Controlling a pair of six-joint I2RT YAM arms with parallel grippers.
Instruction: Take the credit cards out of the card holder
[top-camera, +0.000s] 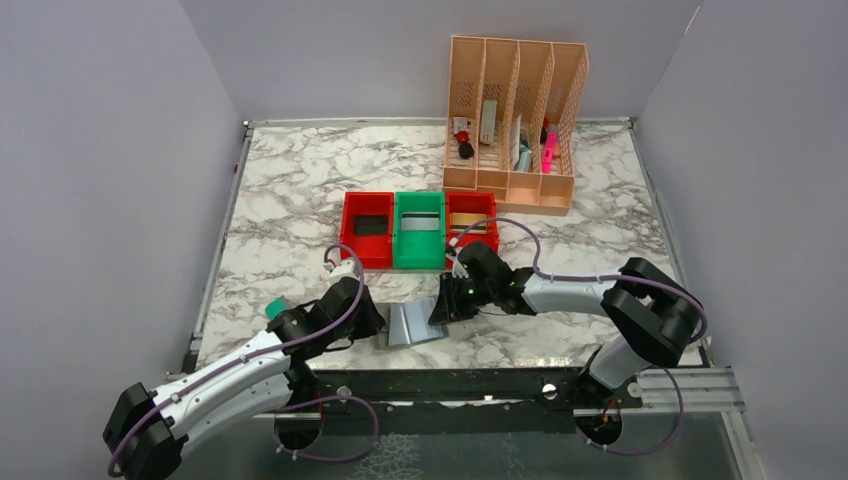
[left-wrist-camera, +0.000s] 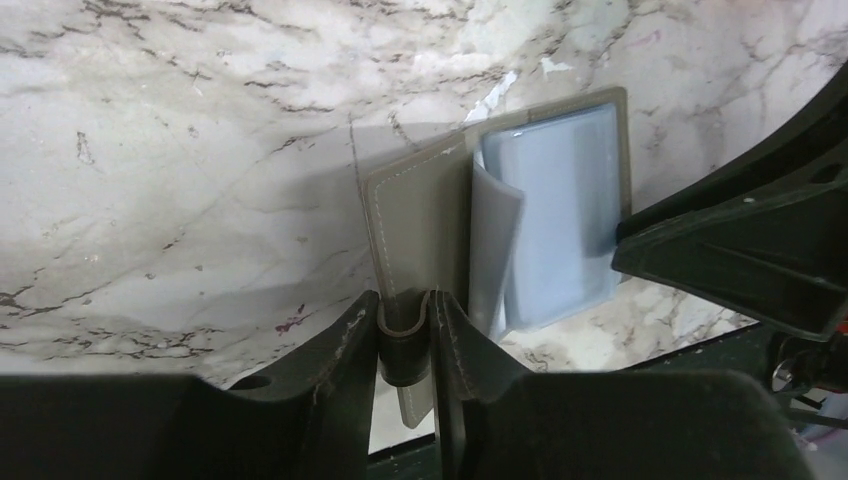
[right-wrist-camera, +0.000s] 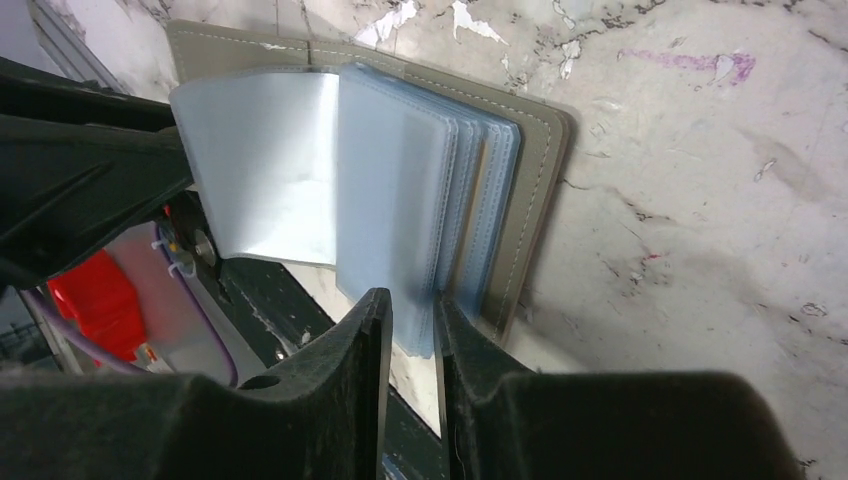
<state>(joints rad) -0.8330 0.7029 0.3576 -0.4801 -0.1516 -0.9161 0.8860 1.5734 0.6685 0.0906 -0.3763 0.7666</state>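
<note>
The grey card holder (top-camera: 412, 325) lies open near the table's front edge, between both grippers. My left gripper (top-camera: 378, 322) is shut on its grey cover panel (left-wrist-camera: 415, 225), whose edge is bent into a curl between the fingers. My right gripper (right-wrist-camera: 412, 300) is shut on the stack of light blue-grey pockets (right-wrist-camera: 400, 200), one leaf standing up; the pockets look empty. A black card (top-camera: 370, 226) lies in the left red bin, a silver-grey card (top-camera: 419, 222) in the green bin and a gold-tan card (top-camera: 478, 227) in the right red bin.
The red, green and red bins (top-camera: 345, 235) sit in a row just behind the holder. A tall peach organiser (top-camera: 515, 125) stands at the back right. A small teal block (top-camera: 274, 308) lies left of my left arm. The table's front edge is right below the holder.
</note>
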